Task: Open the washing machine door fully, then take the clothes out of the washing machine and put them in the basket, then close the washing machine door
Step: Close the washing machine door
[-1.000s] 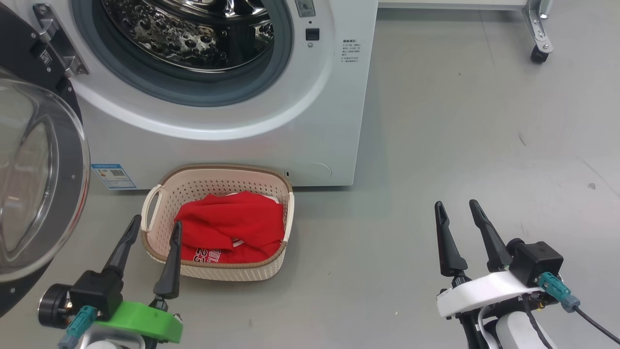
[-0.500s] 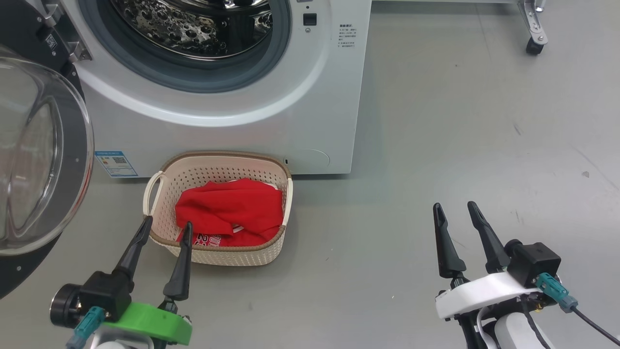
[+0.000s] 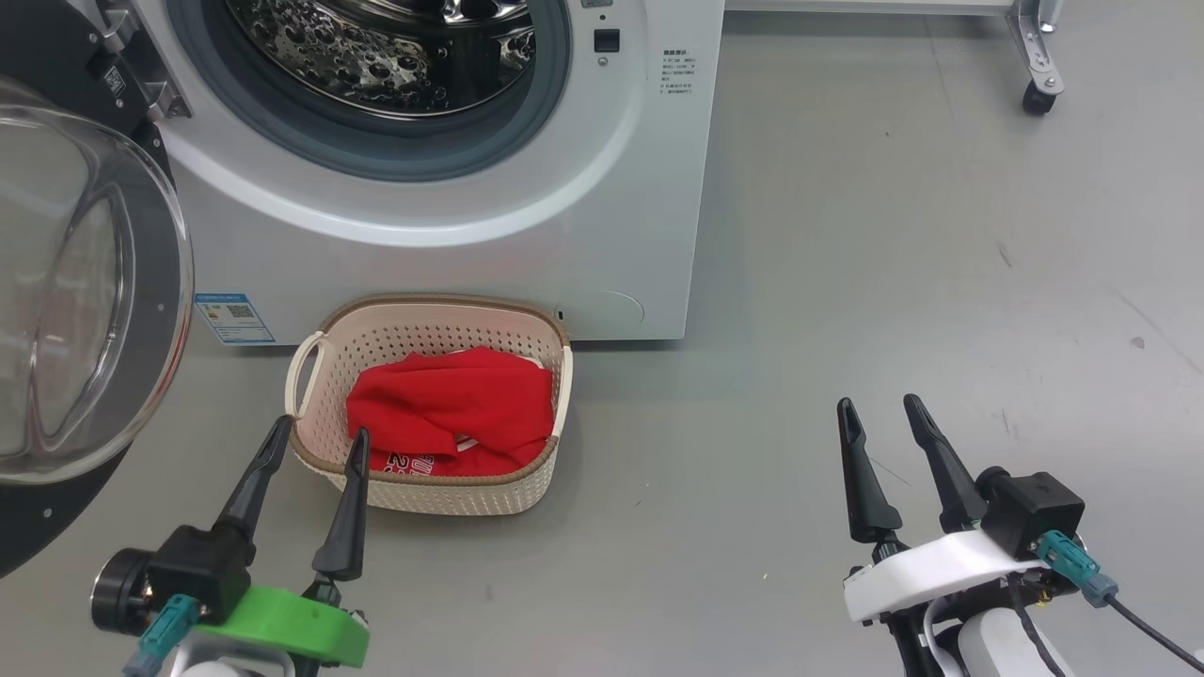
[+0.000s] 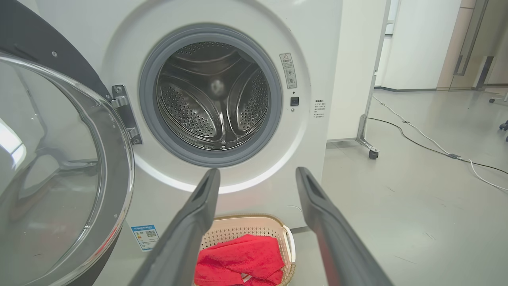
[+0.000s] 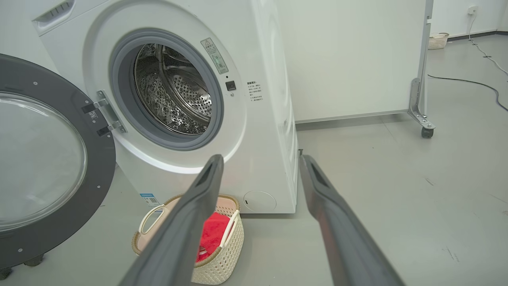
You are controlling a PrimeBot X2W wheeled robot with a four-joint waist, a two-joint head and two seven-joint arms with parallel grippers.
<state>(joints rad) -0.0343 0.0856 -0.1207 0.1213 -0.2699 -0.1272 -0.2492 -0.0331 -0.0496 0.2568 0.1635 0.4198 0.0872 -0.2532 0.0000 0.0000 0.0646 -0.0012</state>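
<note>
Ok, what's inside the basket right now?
Red clothes lie bunched in the basket. They cover most of its floor, so anything underneath is hidden.

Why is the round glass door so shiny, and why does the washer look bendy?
Left wrist view: the door glass mirrors the bright room, so pale streaks cross it. Head view: the steel drum sparkles with little glints. Right wrist view: the wide lens makes the washer lean and its edges bow.
</note>
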